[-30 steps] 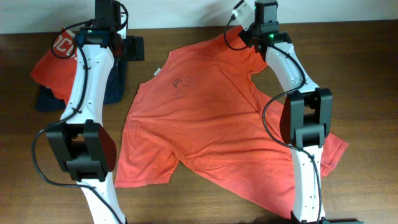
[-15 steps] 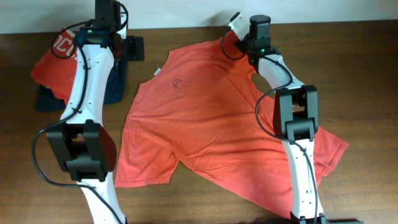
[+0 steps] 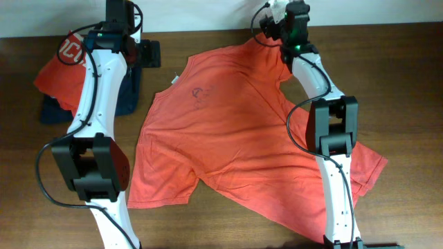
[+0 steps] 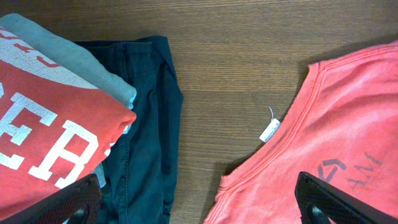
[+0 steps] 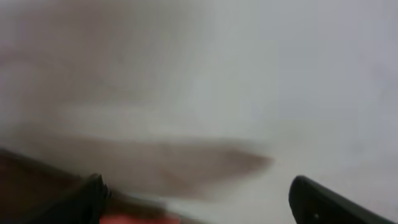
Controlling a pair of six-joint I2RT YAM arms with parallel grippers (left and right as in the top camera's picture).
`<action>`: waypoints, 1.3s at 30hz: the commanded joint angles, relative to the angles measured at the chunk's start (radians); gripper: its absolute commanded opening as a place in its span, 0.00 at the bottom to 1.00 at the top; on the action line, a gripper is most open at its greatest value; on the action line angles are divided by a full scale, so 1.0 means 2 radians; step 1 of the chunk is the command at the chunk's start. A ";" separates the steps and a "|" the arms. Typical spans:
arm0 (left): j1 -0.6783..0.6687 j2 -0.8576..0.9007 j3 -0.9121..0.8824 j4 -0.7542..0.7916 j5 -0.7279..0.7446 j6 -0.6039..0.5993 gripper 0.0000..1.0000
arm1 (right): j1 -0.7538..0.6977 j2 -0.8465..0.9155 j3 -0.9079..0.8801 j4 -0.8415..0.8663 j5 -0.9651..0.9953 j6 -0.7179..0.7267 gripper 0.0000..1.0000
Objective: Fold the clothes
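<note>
The coral-red T-shirt (image 3: 235,131) lies spread flat across the middle of the table, collar toward the left. Its collar, with a white tag (image 4: 269,130), fills the right of the left wrist view (image 4: 348,124). My left gripper (image 3: 147,53) hangs open between the collar and the stack of clothes, with nothing between its fingers (image 4: 205,208). My right gripper (image 3: 270,22) is at the table's far edge, just above the shirt's far sleeve (image 3: 266,52). Its wrist view is blurred, but the jaws (image 5: 208,199) stand wide and empty, with only a red strip (image 5: 140,219) below them.
A stack lies at the far left: a folded red garment with white block letters (image 3: 59,69) on a thin grey one (image 4: 74,56) and a dark navy one (image 4: 146,124). Only my right arm reaches over the shirt. A pale wall runs behind the table's far edge.
My right gripper has opened and let go of the shirt's far sleeve, swinging up toward the far edge. The left arm has not moved.
</note>
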State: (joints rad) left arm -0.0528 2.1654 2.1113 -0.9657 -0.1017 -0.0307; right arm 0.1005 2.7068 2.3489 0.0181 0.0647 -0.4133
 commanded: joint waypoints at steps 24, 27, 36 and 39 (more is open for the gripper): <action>0.000 -0.010 0.006 0.000 0.004 -0.002 0.99 | -0.066 -0.051 0.078 -0.499 -0.114 0.198 0.11; 0.000 -0.010 0.006 0.000 0.004 -0.002 0.99 | -0.064 -0.050 0.076 -0.503 -0.131 0.198 0.07; 0.000 -0.010 0.006 0.000 0.004 -0.002 0.99 | -0.062 -0.049 0.028 -0.483 -0.141 0.198 0.04; 0.000 -0.010 0.006 0.000 0.004 -0.002 0.99 | -0.062 -0.049 -0.005 -0.456 -0.139 0.198 0.04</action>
State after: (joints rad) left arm -0.0528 2.1654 2.1113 -0.9657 -0.1017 -0.0307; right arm -0.0280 2.6171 2.4035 -0.9245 -0.2020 -0.0238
